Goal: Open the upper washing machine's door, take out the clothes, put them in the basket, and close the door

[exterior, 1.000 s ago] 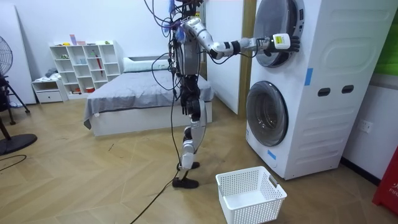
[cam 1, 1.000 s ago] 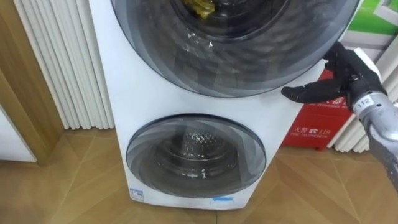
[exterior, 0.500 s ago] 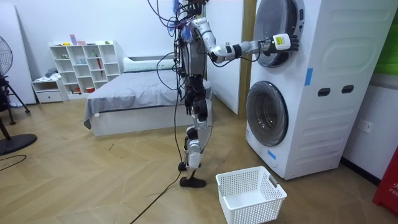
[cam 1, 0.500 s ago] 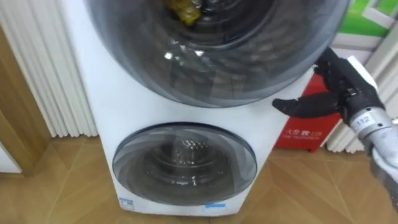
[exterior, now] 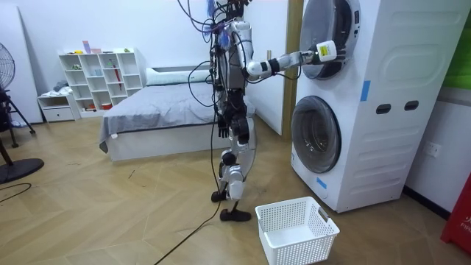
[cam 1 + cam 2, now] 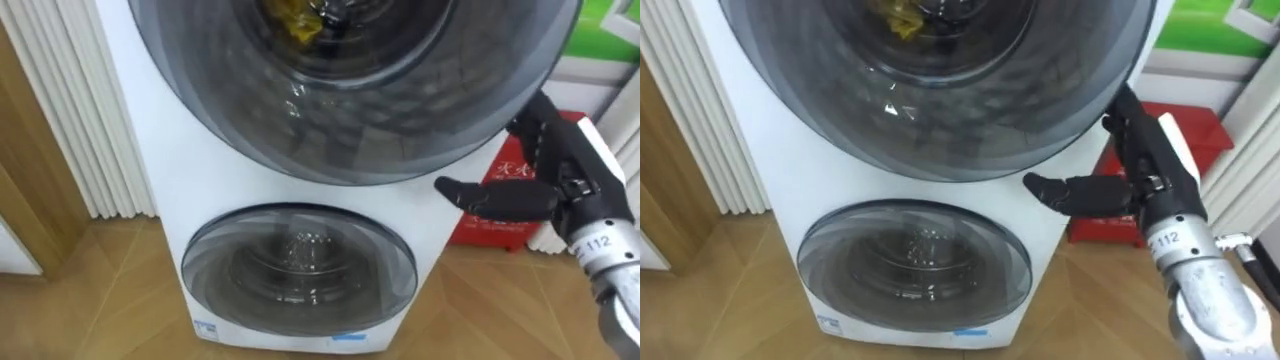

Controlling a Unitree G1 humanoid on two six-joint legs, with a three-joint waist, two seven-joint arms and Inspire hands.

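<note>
1. The robot stands on the wooden floor (image 5: 110, 213), facing a tall white stacked washing machine (image 6: 200, 170), with its right arm stretched out to the top unit.
2. The black right hand (image 6: 555, 185) is at the right rim of the round dark-glass upper door (image 6: 380, 110). Its thumb is spread wide towards the robot's left, and its fingers (image 6: 530, 115) reach fairly straight up against the rim, clasping nothing.
3. A crumpled yellow cloth (image 6: 298, 22) lies inside the upper drum, seen through the glass (only part of it shows, at the top edge). It is well apart from the hand.
4. Below, the round lower door (image 6: 300, 270) is closed.
5. A red box (image 6: 490, 228) stands behind the hand.
6. A white plastic lattice basket (image 5: 283, 246) sits on the floor in front of the machine, near the robot's feet.
</note>
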